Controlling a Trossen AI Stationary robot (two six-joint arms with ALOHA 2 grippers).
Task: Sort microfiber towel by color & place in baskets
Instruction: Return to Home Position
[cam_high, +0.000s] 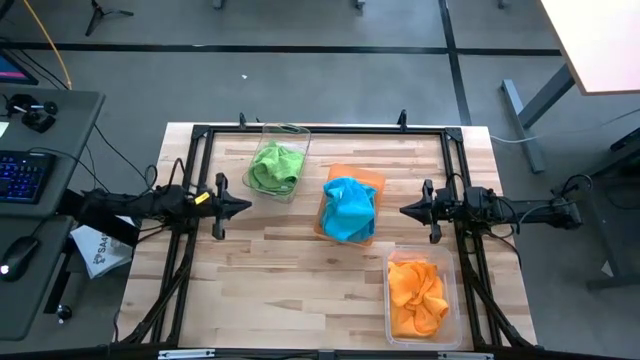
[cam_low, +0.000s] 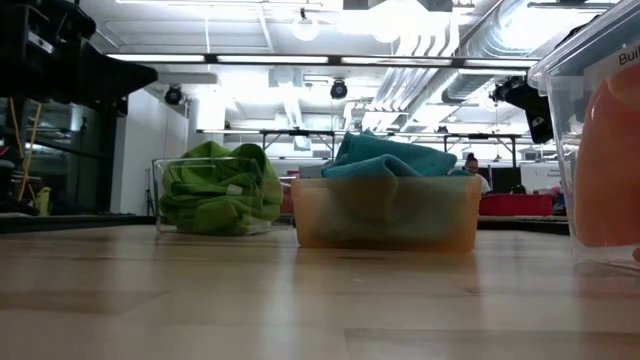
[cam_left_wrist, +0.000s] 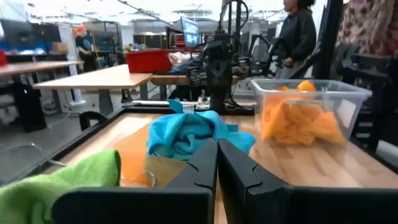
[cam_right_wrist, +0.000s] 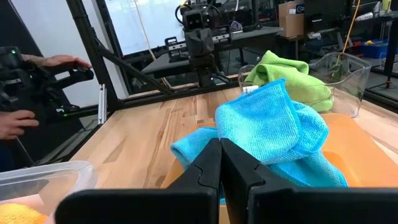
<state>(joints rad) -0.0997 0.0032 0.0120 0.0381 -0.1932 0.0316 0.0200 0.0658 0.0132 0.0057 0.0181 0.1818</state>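
On the wooden table (cam_high: 280, 290), the towels lay sorted by colour into three bins, one colour to each. Lime green towels (cam_high: 276, 168) filled a clear bin (cam_high: 288, 130) near the far edge. Sky blue towels (cam_high: 350, 208) mounded above the rim of a translucent orange bin (cam_high: 352, 176) at the middle. Orange towels (cam_high: 416, 290) sat in a second clear bin (cam_high: 420, 253) at the near right corner. Each heap was crumpled, so the cloths in it could not be counted. The left gripper (cam_high: 245, 207) hung at the table's left side, its two fingers pressed together and holding nothing, with its tip just beside the green bin's near corner. The right gripper (cam_high: 405, 211) mirrored it on the right side, with its fingers likewise together and empty. The two tips pointed at each other, and the orange bin with its blue heap stood directly between them. The bin of orange towels lay near the right arm, on the near side of it. A black frame (cam_high: 330, 129) ran around the tabletop. Beyond the table's left edge, a side desk carried one keyboard (cam_high: 22, 175) and one mouse (cam_high: 18, 255). In the room behind, the left wrist view showed a person (cam_left_wrist: 297, 34) standing, and the right wrist view showed a person's hands (cam_right_wrist: 56, 61) on a dark device.
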